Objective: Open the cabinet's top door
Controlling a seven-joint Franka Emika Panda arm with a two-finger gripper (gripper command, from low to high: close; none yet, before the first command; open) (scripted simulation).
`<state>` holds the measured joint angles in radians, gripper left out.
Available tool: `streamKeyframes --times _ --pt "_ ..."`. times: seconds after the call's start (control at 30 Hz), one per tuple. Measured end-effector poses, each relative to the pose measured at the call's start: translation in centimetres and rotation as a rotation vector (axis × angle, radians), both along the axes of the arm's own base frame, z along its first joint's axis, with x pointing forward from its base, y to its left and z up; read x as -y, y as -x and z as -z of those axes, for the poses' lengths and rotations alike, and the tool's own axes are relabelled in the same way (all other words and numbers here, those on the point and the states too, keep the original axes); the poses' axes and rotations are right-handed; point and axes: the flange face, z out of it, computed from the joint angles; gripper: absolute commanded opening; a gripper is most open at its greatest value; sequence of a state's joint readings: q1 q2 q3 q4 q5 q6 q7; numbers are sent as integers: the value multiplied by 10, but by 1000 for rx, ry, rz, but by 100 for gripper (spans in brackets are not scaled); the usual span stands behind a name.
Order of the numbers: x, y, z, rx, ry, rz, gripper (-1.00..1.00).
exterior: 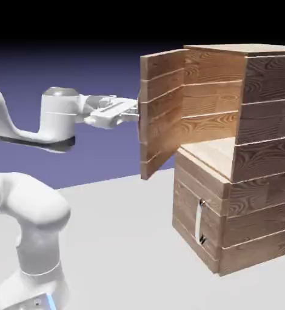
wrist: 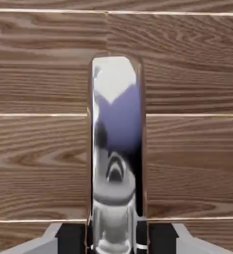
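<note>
- Your gripper (exterior: 134,111) sits level against the outer face of the top door (exterior: 162,109), its fingers closed around the silver handle (wrist: 116,149), which fills the middle of the hand view.
- You can see the top door swung well out from the cabinet (exterior: 230,151), hinged at its side edge.
- Below, the lower door (exterior: 196,218) is shut.

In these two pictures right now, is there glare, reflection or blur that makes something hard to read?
Hand view: the silver handle is mirror-bright, reflecting white glare and the violet backdrop; the top door wood grain is sharp. Exterior view: even light, no blur, black band above the backdrop; the top door hides the fingers, so the gripper state is unreadable there.
</note>
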<state>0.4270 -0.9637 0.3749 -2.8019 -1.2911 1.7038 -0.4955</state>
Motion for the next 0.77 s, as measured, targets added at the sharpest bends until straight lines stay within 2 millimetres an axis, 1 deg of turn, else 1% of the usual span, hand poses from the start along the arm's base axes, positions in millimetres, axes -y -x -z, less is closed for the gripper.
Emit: streamKeyframes --times 0.2,0.43,0.6,0.77 --pt "-52 2 0 0 0 193 -100" --pt "-108 -8 0 0 0 406 -100" --pt "-139 -19 0 0 0 528 -100" --pt "-161 -29 0 0 0 616 -100"
